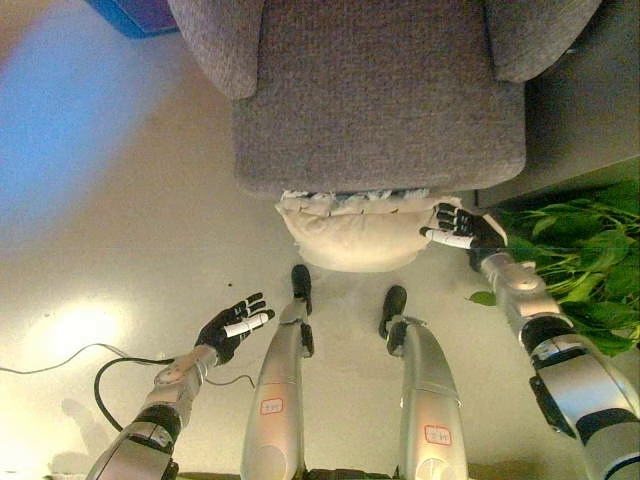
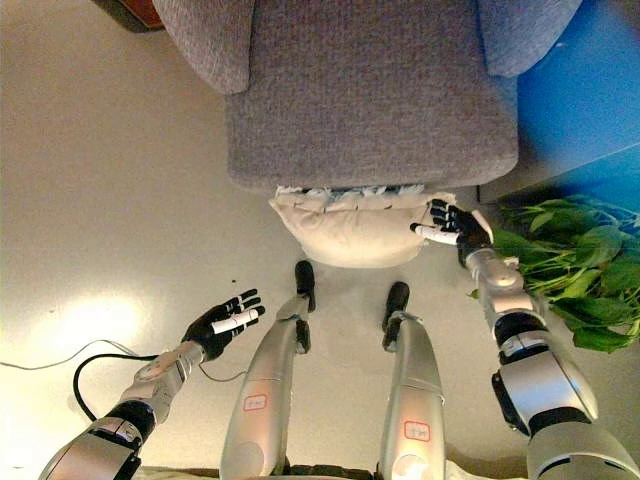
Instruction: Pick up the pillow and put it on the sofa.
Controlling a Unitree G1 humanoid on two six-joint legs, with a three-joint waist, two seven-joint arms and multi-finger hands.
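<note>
Left eye view. Grey sofa (image 1: 380, 100) of coarse woven fabric, cut off by the top edge: only the seat cushion and the rounded fronts of both armrests in view. Cream pillow (image 1: 350, 232) on the pale floor (image 1: 120, 250), pressed against the sofa's front; upper part tucked under the seat's edge and hidden, frayed white trim along that line, lower edge a soft rounded curve. Right hand (image 1: 455, 225) at the pillow's right corner, fingers spread and fairly straight, white-covered finger lying on the fabric; impossible to tell whether anything is pinched, looks like plain touching. Just beyond that hand, to its outer side, green leafy plant (image 1: 575, 270), broad glossy leaves, cut off by the right edge. Left hand (image 1: 232, 325) low and well apart from the pillow, thumb on the inner side, fingers loosely fanned, holding nothing, above bare floor. Blue object (image 1: 135, 15) at the top left, mostly cut off, shape unclear.

Right eye view. Same arrangement. Right hand (image 2: 452, 227) against the pillow's (image 2: 345, 228) right end, fingers again extended. Left hand (image 2: 222, 322) wide and relaxed, empty. Plant (image 2: 580, 280) shown slightly lower and fuller. In place of the blue object, a dark reddish corner (image 2: 135, 12) at the top edge, too cropped to identify. Sofa (image 2: 370, 100) armrests again clipped.
</note>
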